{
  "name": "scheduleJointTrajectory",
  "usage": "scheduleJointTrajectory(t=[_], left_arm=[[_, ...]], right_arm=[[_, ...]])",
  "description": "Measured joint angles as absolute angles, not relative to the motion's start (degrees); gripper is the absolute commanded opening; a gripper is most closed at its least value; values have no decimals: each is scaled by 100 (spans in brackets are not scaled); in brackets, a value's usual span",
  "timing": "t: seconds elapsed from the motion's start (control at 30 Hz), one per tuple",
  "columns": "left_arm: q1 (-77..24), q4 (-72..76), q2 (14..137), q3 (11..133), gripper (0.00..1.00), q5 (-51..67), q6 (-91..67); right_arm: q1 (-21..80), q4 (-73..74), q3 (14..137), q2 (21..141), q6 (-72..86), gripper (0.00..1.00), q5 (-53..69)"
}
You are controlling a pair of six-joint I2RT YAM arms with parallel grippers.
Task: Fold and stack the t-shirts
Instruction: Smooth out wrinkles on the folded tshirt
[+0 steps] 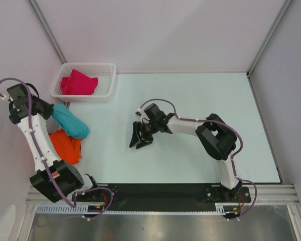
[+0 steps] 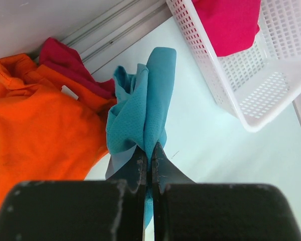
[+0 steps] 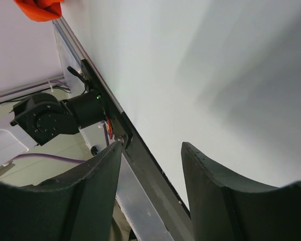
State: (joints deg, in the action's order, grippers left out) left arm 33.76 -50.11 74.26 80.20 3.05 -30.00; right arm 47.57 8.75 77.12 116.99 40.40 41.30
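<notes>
My left gripper (image 2: 150,150) is shut on a bunched teal-blue t-shirt (image 2: 140,110) and holds it up at the table's left side; the top view shows the gripper (image 1: 51,111) and the shirt (image 1: 70,122). A crumpled orange t-shirt (image 1: 65,145) lies just below it, also in the left wrist view (image 2: 35,130), with a magenta-red cloth (image 2: 65,60) showing behind it. Another magenta-red t-shirt (image 1: 79,83) lies in the basket. My right gripper (image 1: 139,136) is open and empty over the middle of the table, its jaws spread in the right wrist view (image 3: 151,148).
The white lattice basket (image 1: 106,85) stands at the back left, close to the teal shirt, and shows in the left wrist view (image 2: 271,95). The pale table (image 1: 200,100) is walled on the left, back and right. A black rail (image 1: 160,191) runs along the near edge.
</notes>
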Motion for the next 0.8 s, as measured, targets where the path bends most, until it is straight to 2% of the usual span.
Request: scheduleJointTrajectory(t=[0.33, 0.67, 0.8], left_arm=[[3492, -5304, 7303, 8167, 0, 152, -3000], [4735, -5468, 6381, 7830, 0, 119, -2932], [4821, -5463, 6167, 7459, 0, 191, -2945]], right_arm=[[4755, 963, 7749, 11819, 3994, 56, 4106], [4759, 972, 7749, 11928, 3981, 56, 4101], [4783, 987, 7749, 11970, 3981, 56, 4099]])
